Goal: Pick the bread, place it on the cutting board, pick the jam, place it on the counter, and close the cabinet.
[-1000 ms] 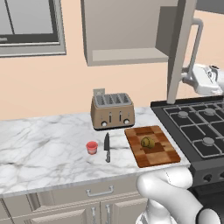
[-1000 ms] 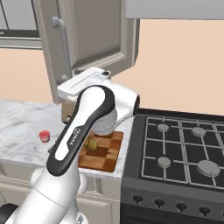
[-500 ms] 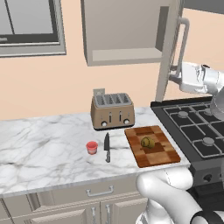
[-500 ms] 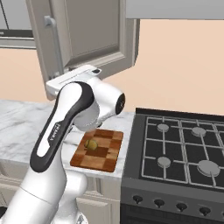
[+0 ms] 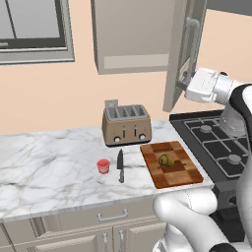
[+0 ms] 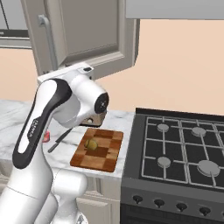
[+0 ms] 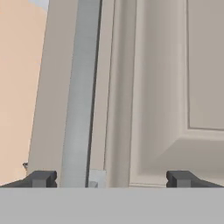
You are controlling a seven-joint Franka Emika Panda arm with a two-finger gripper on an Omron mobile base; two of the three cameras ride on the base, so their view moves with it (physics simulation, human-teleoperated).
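The bread (image 5: 166, 160) (image 6: 91, 143) lies on the checkered cutting board (image 5: 173, 173) (image 6: 105, 155). Left of it, the red jam (image 5: 103, 166) (image 6: 47, 137) stands on the marble counter (image 5: 49, 167). Above, the cabinet door (image 5: 178, 54) (image 6: 87, 30) (image 7: 162, 87) hangs partly open. My gripper (image 5: 184, 84) (image 7: 111, 179) is open and right up against the door's front. Its fingertips (image 7: 41, 178) straddle the metal handle (image 5: 190, 42) (image 7: 78, 87) and the panel's edge, with nothing held.
A toaster (image 5: 126, 125) sits at the back of the counter and a black knife (image 5: 120, 166) lies between jam and board. The gas stove (image 5: 221, 147) (image 6: 183, 144) adjoins the counter on the right. A window (image 5: 32, 29) is at upper left.
My hand has swung left against the cabinet door, and the door has turned further toward shut. Bread, jam and knife have not moved.
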